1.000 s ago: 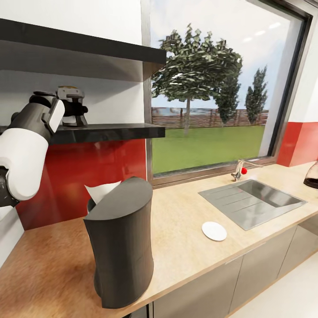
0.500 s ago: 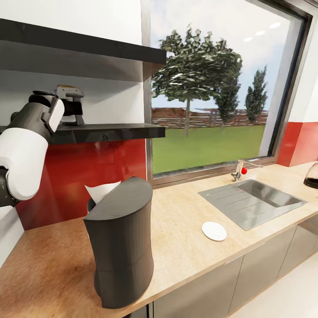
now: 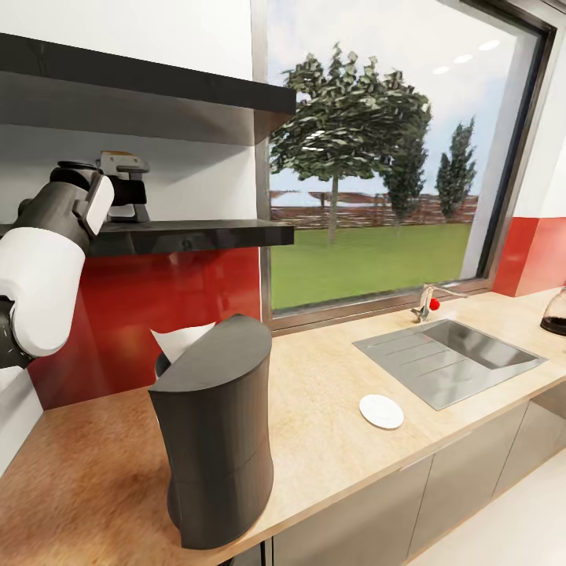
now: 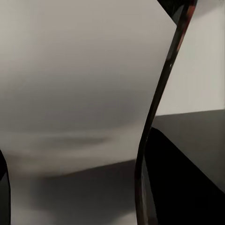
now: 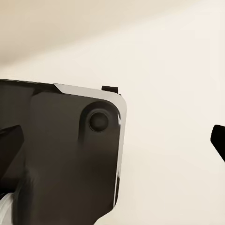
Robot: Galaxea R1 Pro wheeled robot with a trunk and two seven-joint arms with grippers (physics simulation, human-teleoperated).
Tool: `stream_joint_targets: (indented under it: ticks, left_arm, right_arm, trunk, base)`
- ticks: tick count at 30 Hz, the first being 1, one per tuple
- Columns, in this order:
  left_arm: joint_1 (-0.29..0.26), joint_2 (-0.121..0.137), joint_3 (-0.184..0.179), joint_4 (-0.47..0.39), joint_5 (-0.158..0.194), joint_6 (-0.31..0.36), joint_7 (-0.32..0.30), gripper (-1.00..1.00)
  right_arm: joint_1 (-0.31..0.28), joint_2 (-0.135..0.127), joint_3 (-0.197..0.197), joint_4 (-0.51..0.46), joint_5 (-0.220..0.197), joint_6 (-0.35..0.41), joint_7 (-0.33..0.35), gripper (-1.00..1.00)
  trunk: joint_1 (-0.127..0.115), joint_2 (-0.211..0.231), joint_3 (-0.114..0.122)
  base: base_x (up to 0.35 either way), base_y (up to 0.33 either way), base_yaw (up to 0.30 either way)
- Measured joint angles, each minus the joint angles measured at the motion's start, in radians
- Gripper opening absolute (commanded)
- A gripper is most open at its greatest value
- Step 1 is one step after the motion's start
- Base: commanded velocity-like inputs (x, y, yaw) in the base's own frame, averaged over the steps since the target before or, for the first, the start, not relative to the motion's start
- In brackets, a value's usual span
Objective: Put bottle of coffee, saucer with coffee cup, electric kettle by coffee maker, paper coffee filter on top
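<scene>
Our left gripper (image 3: 126, 189) has stayed at about the same height on the shelf (image 3: 189, 232) above the coffee maker (image 3: 212, 440) (filter (image 3: 179, 339) already in); jaw state unclear, bottle of coffee hidden.

The left arm (image 3: 43, 267) is built of rounded segments — a fat, glossy white cylinder nearer the trunk, then a dark grey tube with a white panel set along its outer side. A black joint collar shows under the white segment. At the far end sits the left gripper (image 3: 130, 189), a blocky grey-and-black assembly with a light grey top plate.

In the right wrist view, a black housing (image 5: 65, 159) with a rounded corner carries a thin silver edge — and one round, dark screw-like button (image 5: 98, 122) set in a shallow recess.
</scene>
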Motion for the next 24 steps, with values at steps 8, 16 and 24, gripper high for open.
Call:
stream_joint_targets:
  ticks: [8,16,24]
  left_arm:
    - [0.0,-0.001,0.0,-0.005,0.003,0.002,0.0,-1.0]
    - [0.0,-0.003,0.0,-0.007,0.004,0.004,0.0,-1.0]
    - [0.0,-0.004,0.001,-0.007,0.005,0.005,0.0,-1.0]
  right_arm:
    - [0.0,0.001,0.0,0.0,0.0,0.0,0.0,1.0]
    - [0.0,0.001,0.0,0.0,0.0,0.0,0.0,1.0]
    - [0.0,0.001,0.0,0.0,0.0,0.0,0.0,1.0]
  trunk:
    - [0.0,0.0,0.0]
    - [0.0,0.0,0.0]
    - [0.001,0.0,0.0]
  base:
    - [0.0,0.0,0.0]
    - [-0.058,-0.011,0.0]
    - [-0.275,-0.103,0.0]
